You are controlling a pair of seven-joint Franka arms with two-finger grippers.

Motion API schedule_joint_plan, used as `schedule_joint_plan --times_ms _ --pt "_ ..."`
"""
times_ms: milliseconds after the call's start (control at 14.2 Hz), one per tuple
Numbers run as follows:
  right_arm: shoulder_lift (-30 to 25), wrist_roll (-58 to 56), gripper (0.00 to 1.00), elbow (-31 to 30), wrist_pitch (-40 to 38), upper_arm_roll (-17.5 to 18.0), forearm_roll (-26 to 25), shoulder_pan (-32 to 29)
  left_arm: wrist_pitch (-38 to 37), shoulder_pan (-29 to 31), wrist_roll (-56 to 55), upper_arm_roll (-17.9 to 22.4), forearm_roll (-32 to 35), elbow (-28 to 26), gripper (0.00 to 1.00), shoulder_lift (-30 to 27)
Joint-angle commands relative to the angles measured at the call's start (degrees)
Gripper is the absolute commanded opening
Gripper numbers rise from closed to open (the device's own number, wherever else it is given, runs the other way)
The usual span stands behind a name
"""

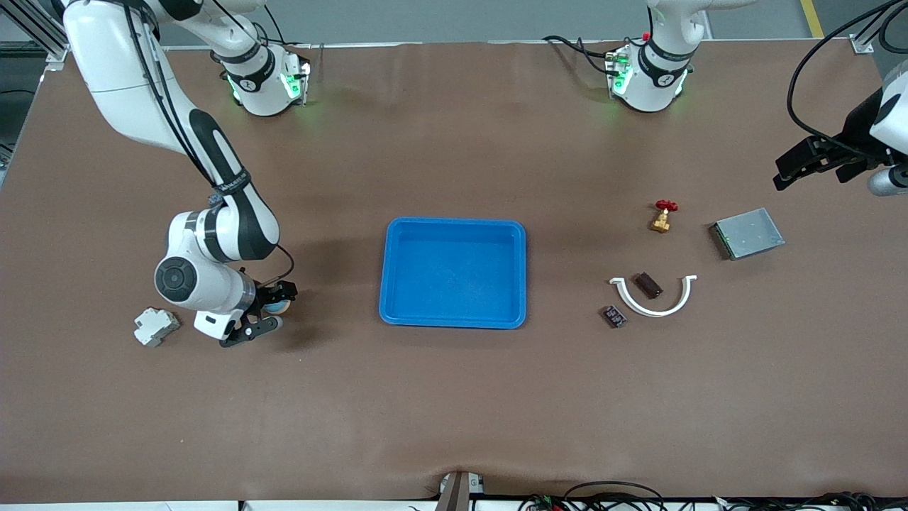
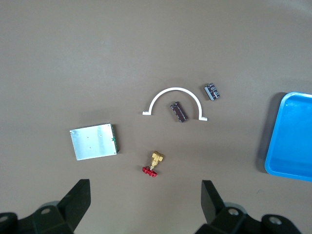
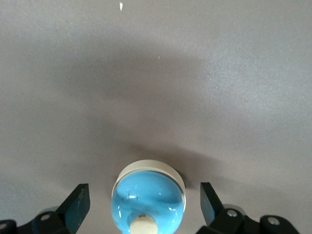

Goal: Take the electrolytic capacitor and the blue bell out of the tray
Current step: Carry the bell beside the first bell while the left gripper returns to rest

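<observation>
Reaching low at its own end of the brown tabletop (image 1: 454, 397), the right hand (image 1: 268, 313) straddles the blue bell (image 3: 148, 201), fingers spread, not gripping. Left hand (image 2: 146, 207) hovers released high above the tabletop.

The right end effector (image 1: 273, 312) hides most of the bell (image 1: 278, 307) from the front; the blue tray (image 2: 292, 139) is cut off in the left wrist view.

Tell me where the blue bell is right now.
The blue bell sits on the table between the open fingers of the right hand, toward the right arm's end, between the white block and the blue tray.
</observation>
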Motion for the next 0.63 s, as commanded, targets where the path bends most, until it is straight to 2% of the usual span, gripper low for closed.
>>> schedule_joint_plan --times_ms 0,211,562 --pt "-2.0 0.5 1.00 2.0 -5.2 -0.1 0.5 0.3 -0.5 0.1 0.8 0.2 -0.4 -0.6 1.00 -0.9" --pt "-4.6 7.0 1.00 6.3 -16.7 -0.1 0.6 0.8 -0.5 -0.1 0.5 -0.3 -0.4 -0.6 1.00 -0.8" --pt "-13.2 15.1 1.00 6.2 -28.0 -0.1 0.2 2.2 -0.5 0.1 0.7 -0.1 -0.3 -0.6 1.00 -0.7"
